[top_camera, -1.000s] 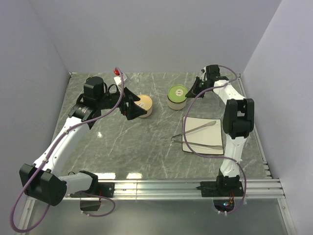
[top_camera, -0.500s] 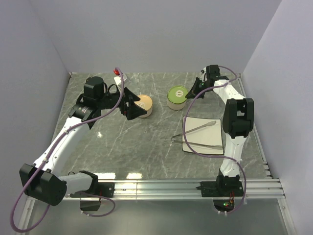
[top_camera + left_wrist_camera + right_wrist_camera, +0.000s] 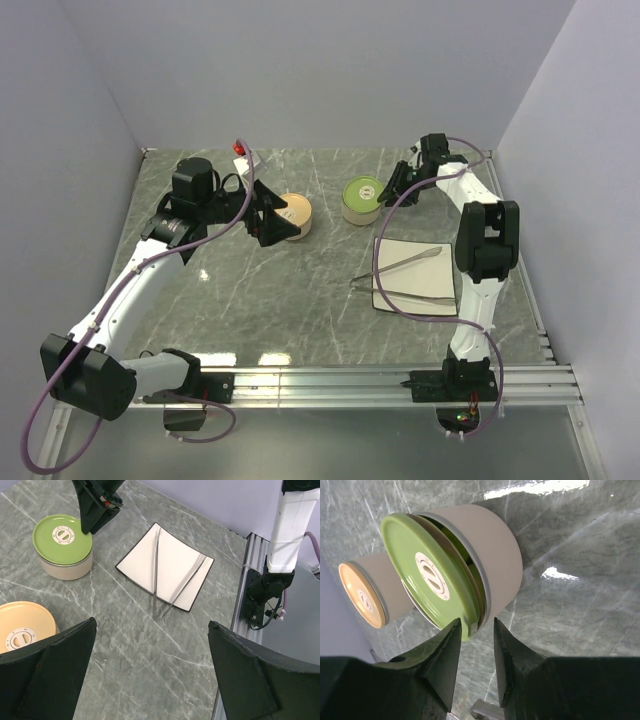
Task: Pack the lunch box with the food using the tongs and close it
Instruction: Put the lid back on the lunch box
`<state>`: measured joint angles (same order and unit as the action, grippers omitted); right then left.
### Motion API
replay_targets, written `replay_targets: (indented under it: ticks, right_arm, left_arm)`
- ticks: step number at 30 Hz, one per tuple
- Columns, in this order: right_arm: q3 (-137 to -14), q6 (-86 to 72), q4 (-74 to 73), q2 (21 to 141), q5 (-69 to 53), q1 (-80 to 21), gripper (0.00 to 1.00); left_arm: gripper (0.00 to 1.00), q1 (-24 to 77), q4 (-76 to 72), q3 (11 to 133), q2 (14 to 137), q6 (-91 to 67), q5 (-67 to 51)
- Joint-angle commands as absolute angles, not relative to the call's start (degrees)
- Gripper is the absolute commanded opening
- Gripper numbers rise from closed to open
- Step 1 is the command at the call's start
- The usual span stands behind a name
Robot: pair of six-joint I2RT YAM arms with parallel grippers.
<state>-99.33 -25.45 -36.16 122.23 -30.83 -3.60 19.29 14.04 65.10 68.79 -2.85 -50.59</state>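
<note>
The lunch box is two round beige tins. One has a green lid (image 3: 362,190) (image 3: 62,535) that sits slightly ajar on its tin (image 3: 495,555). The other has an orange lid (image 3: 294,212) (image 3: 22,630) (image 3: 362,600). My right gripper (image 3: 392,183) (image 3: 476,622) is open at the green lid's edge, whose rim lies in the gap between the fingertips. My left gripper (image 3: 272,215) (image 3: 151,625) is wide open beside the orange tin, holding nothing. The silver tongs (image 3: 405,265) (image 3: 156,560) lie in a V on a white square plate (image 3: 420,282) (image 3: 177,555). No food shows.
A small red-and-white thing (image 3: 238,149) sits at the back edge behind the left arm, too small to identify. Walls close in the table on the left, back and right. An aluminium rail (image 3: 350,380) (image 3: 250,565) with the arm bases runs along the near edge.
The right gripper's jaws have parted at the green lid's edge. Both arms have stayed almost still, and the tins and tongs have not moved.
</note>
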Motion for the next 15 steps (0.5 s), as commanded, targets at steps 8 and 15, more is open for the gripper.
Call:
replay_targets:
  ticks: [8, 15]
  right_arm:
    - [-99.67, -21.45, -31.65, 112.59, -23.38, -3.6, 0.43]
    - [-105.72, -10.66, -32.95, 114.6, -21.98, -5.35, 0.43]
  left_arm:
    - [0.99, 19.16, 12.22, 64.95, 67.85, -3.52, -52.21]
    - [0.99, 19.16, 12.74, 65.3, 68.11, -2.55, -51.94]
